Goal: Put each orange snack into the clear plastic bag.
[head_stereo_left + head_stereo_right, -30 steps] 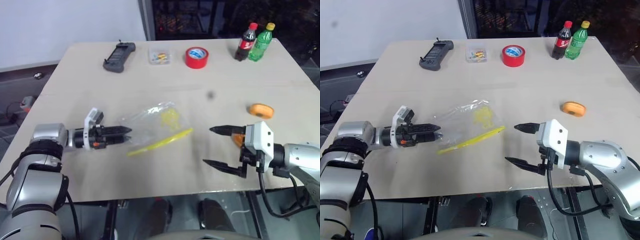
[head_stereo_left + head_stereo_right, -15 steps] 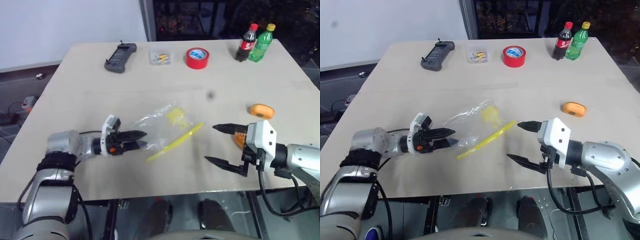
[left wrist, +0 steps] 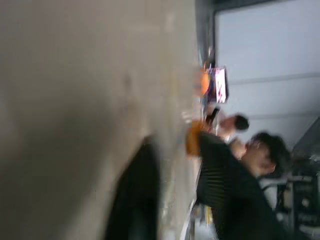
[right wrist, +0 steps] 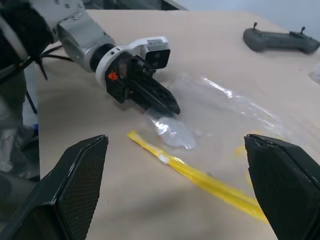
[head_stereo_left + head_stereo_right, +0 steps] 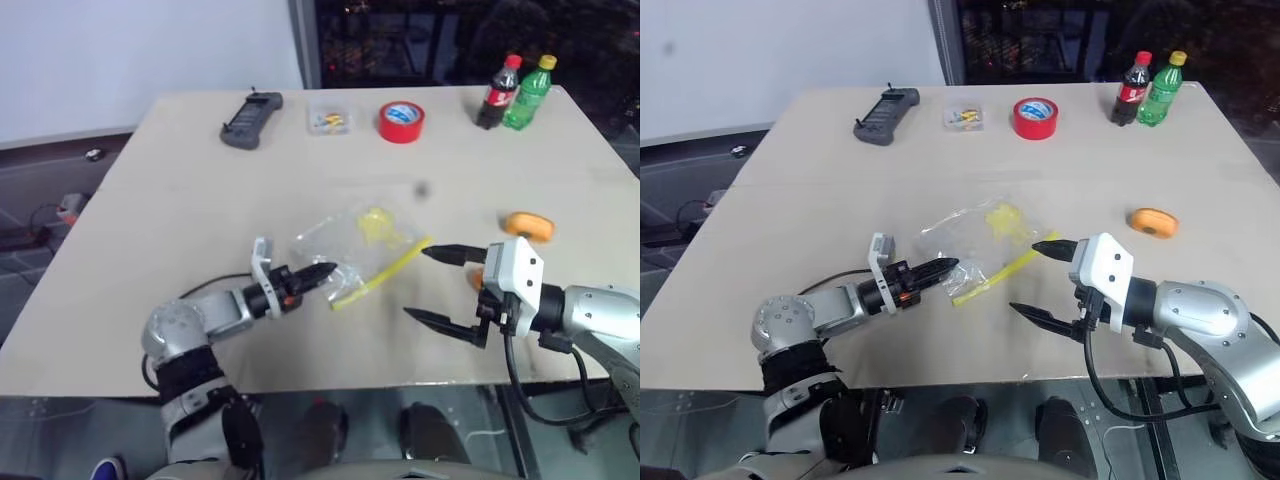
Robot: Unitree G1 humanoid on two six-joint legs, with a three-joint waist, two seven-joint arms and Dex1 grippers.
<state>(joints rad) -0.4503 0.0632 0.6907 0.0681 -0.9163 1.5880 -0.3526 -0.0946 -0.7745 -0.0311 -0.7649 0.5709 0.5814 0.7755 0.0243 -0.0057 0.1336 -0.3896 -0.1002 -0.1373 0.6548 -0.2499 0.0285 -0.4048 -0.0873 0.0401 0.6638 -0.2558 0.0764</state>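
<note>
The clear plastic bag lies crinkled on the table's middle, its yellow strip along the near edge. My left gripper is shut on the bag's left corner, and the right wrist view shows its fingers pinching the film. My right gripper hangs open just right of the bag, with nothing between its fingers. One light orange snack sits on the table to the right. The darker orange snack peeks out behind the right gripper's white body.
Along the far edge stand a black controller, a small clear box, a red tape roll, a cola bottle and a green bottle. In the left wrist view a person appears beyond the table.
My left arm swung right, dragging the bag toward the right gripper, and its fingers closed on the bag's corner. The right gripper stayed put, open.
</note>
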